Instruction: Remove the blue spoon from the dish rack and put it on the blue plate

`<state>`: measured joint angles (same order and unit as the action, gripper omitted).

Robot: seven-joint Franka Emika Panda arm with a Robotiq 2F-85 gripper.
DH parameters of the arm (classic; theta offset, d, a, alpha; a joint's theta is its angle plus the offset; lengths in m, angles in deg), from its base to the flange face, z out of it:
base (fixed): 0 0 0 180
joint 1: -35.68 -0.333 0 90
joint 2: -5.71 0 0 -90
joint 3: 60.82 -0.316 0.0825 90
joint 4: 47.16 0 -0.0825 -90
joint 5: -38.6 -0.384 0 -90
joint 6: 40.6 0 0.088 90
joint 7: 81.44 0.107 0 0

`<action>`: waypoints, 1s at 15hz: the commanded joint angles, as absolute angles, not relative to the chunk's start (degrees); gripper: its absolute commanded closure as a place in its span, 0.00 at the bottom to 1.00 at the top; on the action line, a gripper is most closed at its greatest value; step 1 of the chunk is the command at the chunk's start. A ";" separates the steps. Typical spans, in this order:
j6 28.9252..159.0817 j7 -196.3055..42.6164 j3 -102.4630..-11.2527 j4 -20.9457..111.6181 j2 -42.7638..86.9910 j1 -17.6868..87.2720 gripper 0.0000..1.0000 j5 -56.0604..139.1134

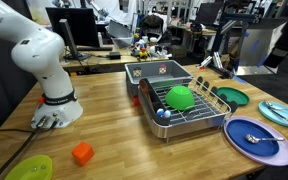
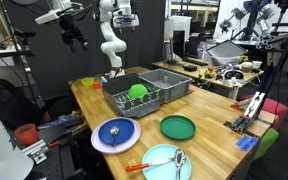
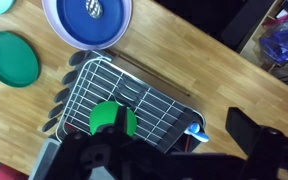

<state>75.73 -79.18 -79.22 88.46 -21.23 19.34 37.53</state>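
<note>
The blue spoon (image 3: 192,129) lies at a corner of the dish rack (image 3: 134,85), its bright blue bowl showing past the wires; it also shows in an exterior view (image 1: 164,113). The dish rack (image 1: 199,112) (image 2: 124,100) holds a green bowl (image 3: 104,117). The blue plate (image 3: 69,35) (image 1: 274,148) (image 2: 99,142) lies on the table beside the rack, with a silver metal spoon on it. My gripper (image 3: 184,152) hangs high above the rack, open and empty, with the blue spoon between its fingers in the wrist view.
A dark green plate (image 3: 12,58) (image 1: 231,97) (image 2: 178,127) and a light teal plate with utensils (image 1: 281,112) (image 2: 167,163) lie near the blue plate. A grey bin (image 1: 159,72) (image 2: 174,80) stands behind the rack. An orange block (image 1: 81,153) and a yellow-green plate (image 1: 29,168) lie near the arm's base.
</note>
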 commanded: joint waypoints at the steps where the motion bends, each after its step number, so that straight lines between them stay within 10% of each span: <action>1: 76.74 -80.79 -80.31 81.03 -11.74 19.10 0.00 40.61; 15: 80.10 -80.04 -80.50 75.29 -3.52 18.15 0.00 40.18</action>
<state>80.28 -80.16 -80.85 75.50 -3.63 18.55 40.07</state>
